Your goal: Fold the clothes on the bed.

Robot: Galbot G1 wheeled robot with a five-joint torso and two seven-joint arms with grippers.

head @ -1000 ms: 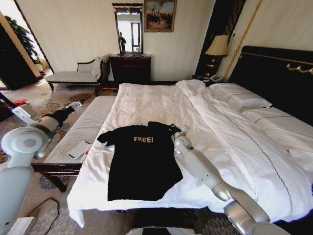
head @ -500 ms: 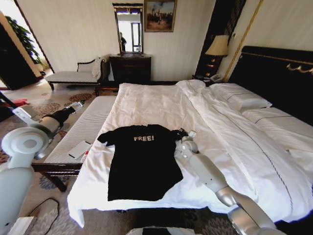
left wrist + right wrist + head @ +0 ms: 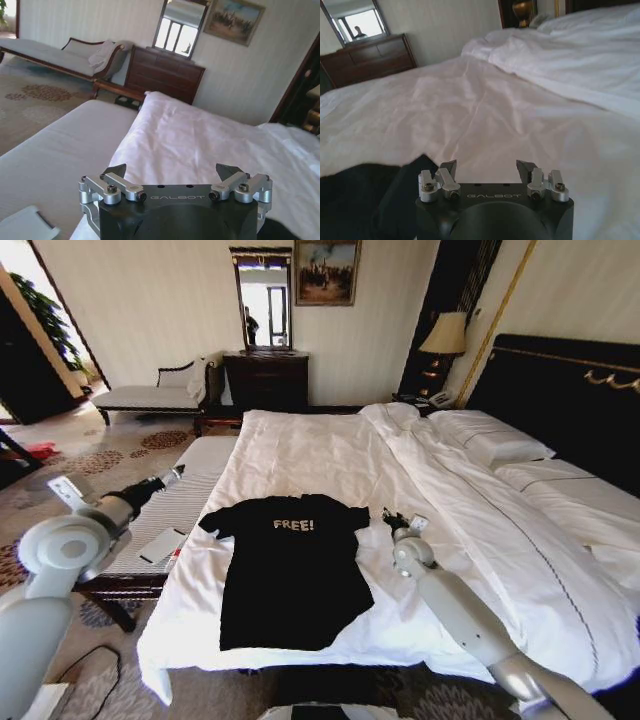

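The right pincer, fingers spread and empty, hovers just beside the shirt's sleeve. The left pincer, also spread, hangs over the bench. The shirt lies flat on the bed. A low grab risks pinching duvet along with cloth.

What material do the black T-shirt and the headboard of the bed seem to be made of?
The black T-shirt looks like soft matte knit fabric, probably cotton: it lies limp and shows no shine. The headboard looks like dark polished wood with gold-coloured trim; its surface is smooth, though from here the exact material stays uncertain.
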